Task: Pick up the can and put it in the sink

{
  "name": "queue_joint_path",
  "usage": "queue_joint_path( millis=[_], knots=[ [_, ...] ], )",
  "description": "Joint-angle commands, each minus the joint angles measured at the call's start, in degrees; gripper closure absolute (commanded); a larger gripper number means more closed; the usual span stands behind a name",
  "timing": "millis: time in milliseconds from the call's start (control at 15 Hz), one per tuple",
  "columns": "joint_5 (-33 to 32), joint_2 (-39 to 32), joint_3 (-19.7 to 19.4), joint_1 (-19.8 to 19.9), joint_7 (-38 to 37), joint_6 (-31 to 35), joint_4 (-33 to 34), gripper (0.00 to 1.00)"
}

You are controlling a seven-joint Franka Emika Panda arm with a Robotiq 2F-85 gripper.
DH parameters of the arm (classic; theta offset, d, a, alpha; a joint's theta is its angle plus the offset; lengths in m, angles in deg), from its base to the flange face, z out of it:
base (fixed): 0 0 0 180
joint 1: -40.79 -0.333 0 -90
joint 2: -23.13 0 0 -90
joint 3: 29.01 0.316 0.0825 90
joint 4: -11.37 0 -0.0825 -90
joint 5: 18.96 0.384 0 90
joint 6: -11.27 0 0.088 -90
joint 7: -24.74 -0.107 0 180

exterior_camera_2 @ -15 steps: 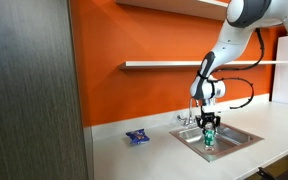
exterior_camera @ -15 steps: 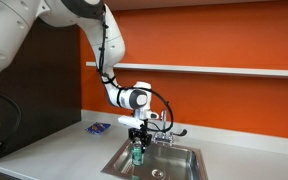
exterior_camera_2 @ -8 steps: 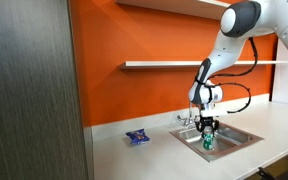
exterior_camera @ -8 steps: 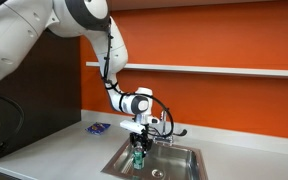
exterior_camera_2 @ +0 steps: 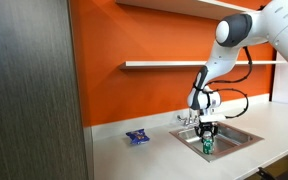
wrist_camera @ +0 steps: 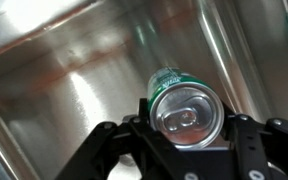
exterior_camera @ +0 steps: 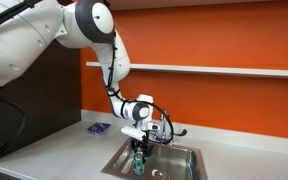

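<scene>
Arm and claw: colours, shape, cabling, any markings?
Glossy white arm of rounded segments with dark joint seams; a thin black cable loops beside the wrist. Matte black claw with chunky angular fingers. No markings legible.

Green can (wrist_camera: 187,105) with a silvery top, and the sink (wrist_camera: 64,80) is all shiny steel. Black gripper (wrist_camera: 187,128), white arm (exterior_camera: 44,35). The wall (exterior_camera: 224,35) behind the sink is bright orange, the counter (exterior_camera: 64,150) around it light grey, and the packet (exterior_camera: 98,128) beside it blue-purple.
</scene>
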Motion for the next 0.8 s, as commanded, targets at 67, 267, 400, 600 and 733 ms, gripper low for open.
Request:
queue_joint_path(
  millis=[67, 267, 400, 600, 733],
  knots=[
    [1.0, -2.2, 1.2, 1.5, -0.3, -0.1, 2.9, 0.62],
    [1.1, -3.1, 1.3, 1.4, -0.4, -0.2, 3.5, 0.62],
    [1.1, -3.5, 1.3, 1.4, -0.4, -0.1, 3.8, 0.62],
    [1.2, -4.0, 1.4, 1.5, -0.5, -0.1, 4.0, 0.62],
    [1.3, -4.3, 1.4, 1.5, -0.5, -0.1, 4.1, 0.62]
  ],
)
